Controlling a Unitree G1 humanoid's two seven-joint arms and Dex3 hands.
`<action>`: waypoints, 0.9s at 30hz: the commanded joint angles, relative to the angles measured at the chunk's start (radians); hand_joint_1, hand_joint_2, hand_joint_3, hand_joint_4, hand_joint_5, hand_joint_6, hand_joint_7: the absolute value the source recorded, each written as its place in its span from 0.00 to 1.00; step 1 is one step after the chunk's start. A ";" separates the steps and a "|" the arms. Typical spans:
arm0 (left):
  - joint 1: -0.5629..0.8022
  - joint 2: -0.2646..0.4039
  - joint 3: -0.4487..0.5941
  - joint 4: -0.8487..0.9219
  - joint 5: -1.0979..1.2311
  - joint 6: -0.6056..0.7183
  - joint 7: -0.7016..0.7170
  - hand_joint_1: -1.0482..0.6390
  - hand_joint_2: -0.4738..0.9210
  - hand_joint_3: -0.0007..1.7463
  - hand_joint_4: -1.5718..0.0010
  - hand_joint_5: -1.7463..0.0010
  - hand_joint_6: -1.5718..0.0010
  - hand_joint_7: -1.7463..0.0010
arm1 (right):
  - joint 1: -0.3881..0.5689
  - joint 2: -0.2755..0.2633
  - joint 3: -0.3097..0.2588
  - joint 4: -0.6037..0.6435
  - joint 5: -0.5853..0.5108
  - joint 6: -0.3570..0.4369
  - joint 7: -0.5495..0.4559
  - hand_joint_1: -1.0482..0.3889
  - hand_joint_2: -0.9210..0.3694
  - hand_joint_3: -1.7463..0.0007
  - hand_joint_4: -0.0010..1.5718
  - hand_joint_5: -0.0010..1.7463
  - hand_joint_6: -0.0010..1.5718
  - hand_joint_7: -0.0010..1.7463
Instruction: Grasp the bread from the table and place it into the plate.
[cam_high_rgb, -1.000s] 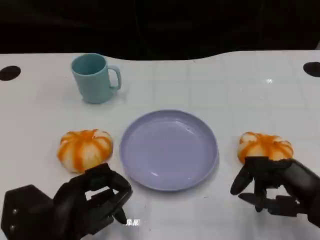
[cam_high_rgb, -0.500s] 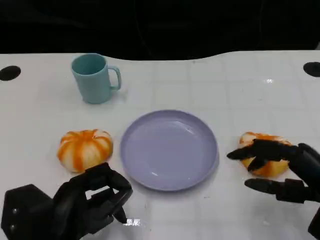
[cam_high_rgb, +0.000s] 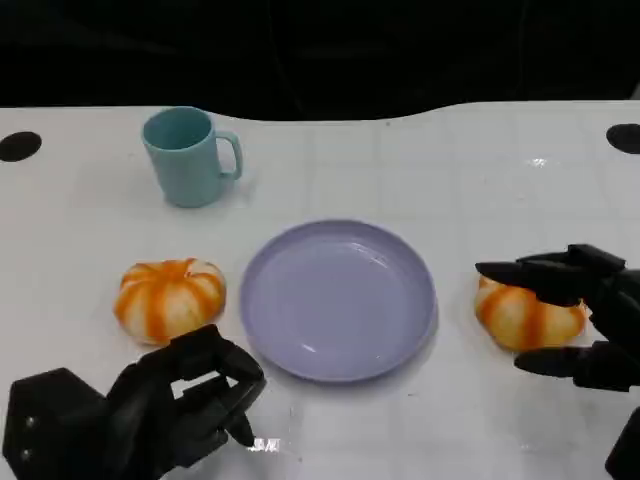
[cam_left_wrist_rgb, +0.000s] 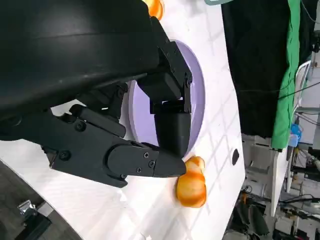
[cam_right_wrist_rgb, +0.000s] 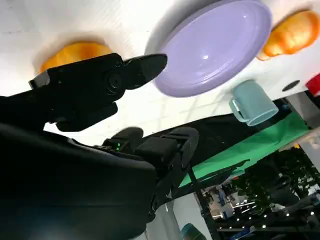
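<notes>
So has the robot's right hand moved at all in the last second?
Yes. The right hand has lifted away from the table's near edge, its fingers now reaching over the right-side bread beside the plate.

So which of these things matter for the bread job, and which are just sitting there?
Job: orange-striped round bread under the right hand; round lilac plate.
Lying about: second orange-striped bread by the left hand; teal ceramic mug.
</notes>
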 joint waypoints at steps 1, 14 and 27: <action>0.002 0.007 0.007 -0.002 0.005 -0.001 0.006 0.32 1.00 0.18 0.53 0.00 0.53 0.21 | -0.013 -0.054 -0.009 -0.036 -0.074 0.039 -0.009 0.63 0.09 1.00 0.00 0.18 0.19 0.00; 0.004 0.002 0.008 -0.012 -0.001 0.015 0.006 0.32 1.00 0.18 0.53 0.00 0.53 0.22 | -0.101 -0.115 0.088 0.051 -0.274 0.081 -0.024 0.58 0.12 1.00 0.00 0.13 0.16 0.01; 0.009 0.000 0.006 -0.026 0.002 0.021 0.008 0.32 1.00 0.18 0.54 0.00 0.54 0.21 | -0.306 -0.093 0.251 0.350 -0.373 0.091 -0.087 0.49 0.09 0.99 0.03 0.17 0.19 0.01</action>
